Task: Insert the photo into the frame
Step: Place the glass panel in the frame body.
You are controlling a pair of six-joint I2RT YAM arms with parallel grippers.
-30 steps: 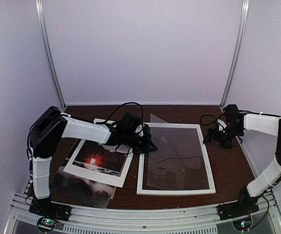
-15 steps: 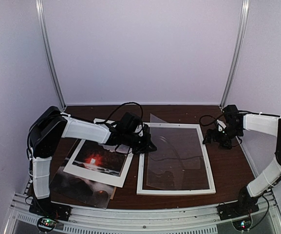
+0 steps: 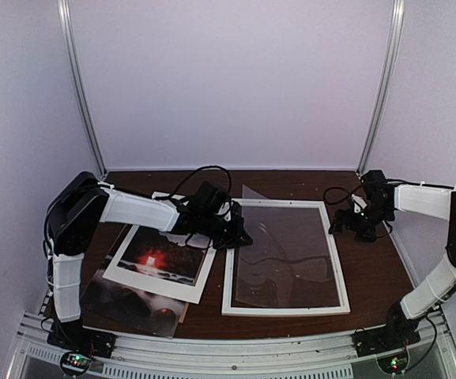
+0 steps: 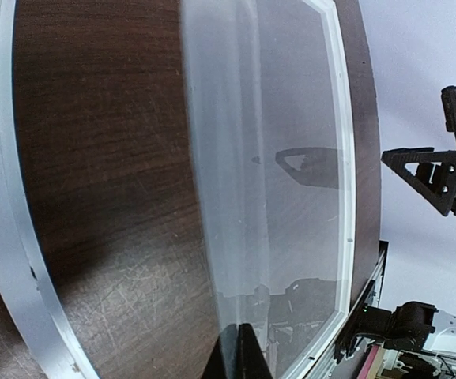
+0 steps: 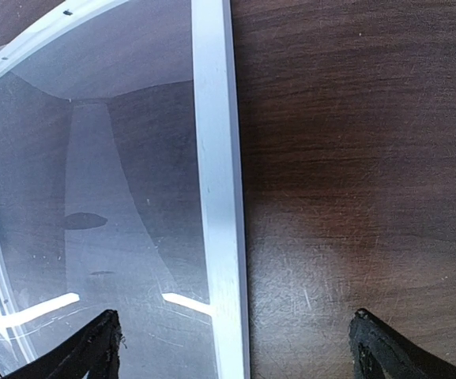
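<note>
The white frame (image 3: 341, 268) lies flat at the table's middle, with bare table showing through it. A clear sheet (image 3: 287, 264) is held partly raised over it. My left gripper (image 3: 242, 236) is over the frame's left rail (image 4: 6, 197), shut on the sheet's edge (image 4: 243, 351). The photo (image 3: 158, 259) lies to the left under a white mat (image 3: 192, 284); its red sun shows through the window and its dark corner (image 3: 125, 304) sticks out below. My right gripper (image 3: 352, 226) hangs open just above the right rail (image 5: 220, 197), one finger (image 5: 93, 347) either side.
A brown board edge (image 3: 182, 313) peeks from under the photo at the near left. Black cables (image 3: 212, 172) loop above the left wrist. Purple walls and two metal uprights (image 3: 81, 87) close in the back and sides.
My left gripper has eased slightly left with the clear sheet's edge, and the reflections on the sheet have shifted. The right arm has held still.
</note>
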